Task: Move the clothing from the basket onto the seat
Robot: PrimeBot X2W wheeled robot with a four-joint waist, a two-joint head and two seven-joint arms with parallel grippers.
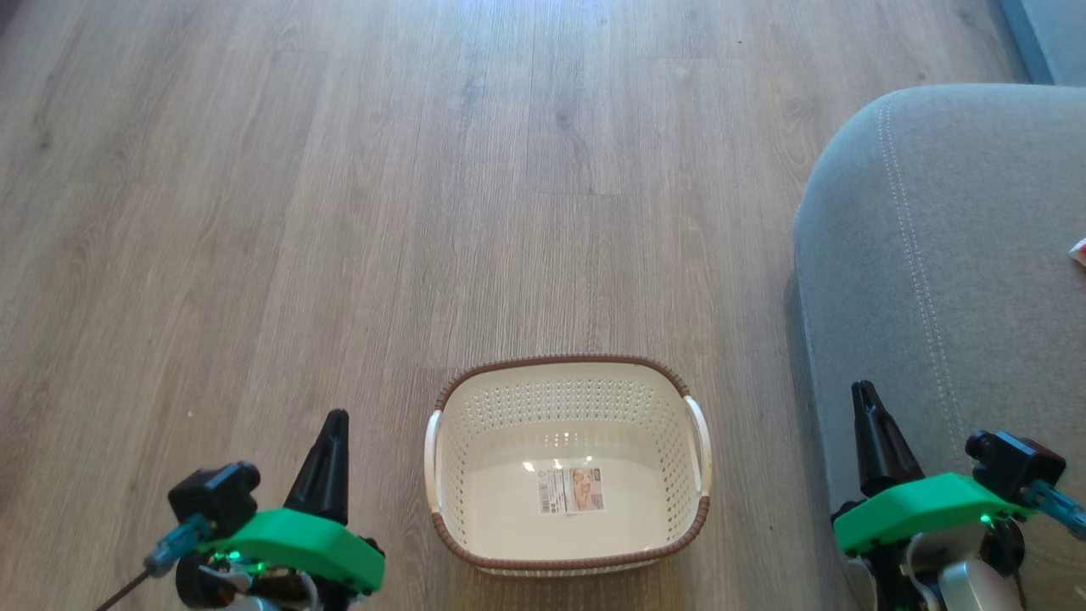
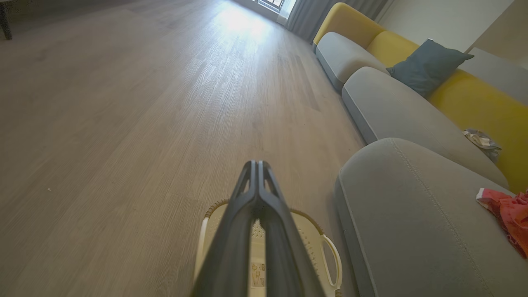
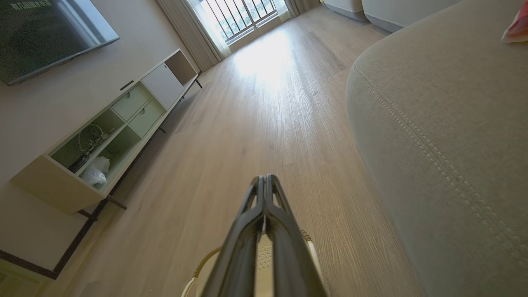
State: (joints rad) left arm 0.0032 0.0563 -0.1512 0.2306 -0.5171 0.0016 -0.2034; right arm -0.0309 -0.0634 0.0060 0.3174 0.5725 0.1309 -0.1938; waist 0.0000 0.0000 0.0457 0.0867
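The cream basket (image 1: 570, 462) with a brown rim stands on the floor between my arms, holding nothing but a label on its bottom. Part of it shows behind the fingers in the left wrist view as basket (image 2: 330, 255) and in the right wrist view as basket (image 3: 206, 264). Red clothing (image 2: 507, 214) lies on the grey seat (image 2: 412, 222), with a sliver of clothing (image 1: 1078, 252) at the head view's right edge and clothing (image 3: 516, 29) at the right wrist view's top right. My left gripper (image 1: 336, 417) is shut, left of the basket. Over the seat (image 1: 933, 255) edge, my right gripper (image 1: 864, 389) is shut and holds nothing.
Wood floor (image 1: 339, 212) stretches ahead. Further grey sofa cushions (image 2: 392, 103) with a yellow back and a blue pillow (image 2: 427, 66) run beyond the seat. A crumpled grey item (image 2: 480, 140) lies on one. A TV cabinet (image 3: 107, 132) lines the wall.
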